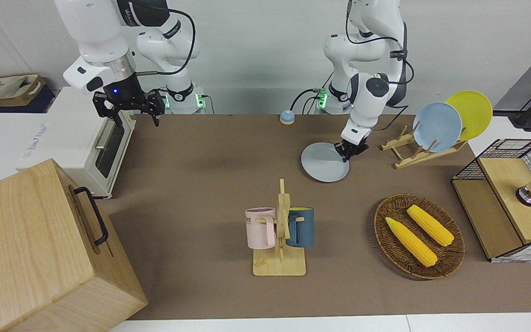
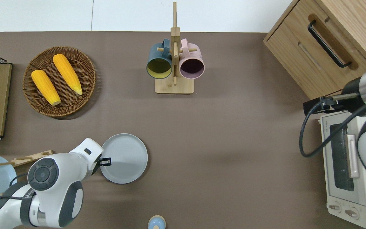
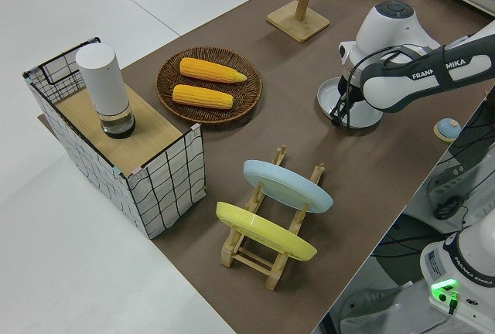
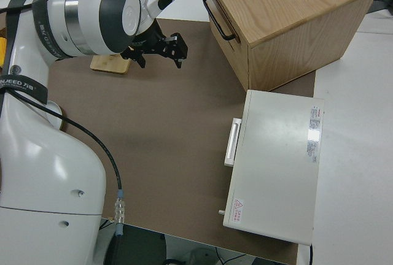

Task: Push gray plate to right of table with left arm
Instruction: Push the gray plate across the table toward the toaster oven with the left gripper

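**Q:** Risks from this contact?

**A:** My left claw [image 2: 106,161] sits low at the rim of the gray plate [image 2: 124,158], on the edge toward the left arm's end of the worktop [image 2: 233,143]. I cannot tell how far its fingers are parted; it grips nothing that I can see. Judgement: if the tips ride up over the low rim, they may slide across the plate and leave it where it lies. An off-centre push could spin it or send it toward the mug rack [image 2: 174,63].

**Q:** Plate condition and position?

**A:** Round, shallow, pale gray-blue, plain, lying flat and empty. It is nearer to the robots than the mug rack, toward the left arm's end. The right claw [image 1: 129,105] is parked, fingers apart, holding nothing.
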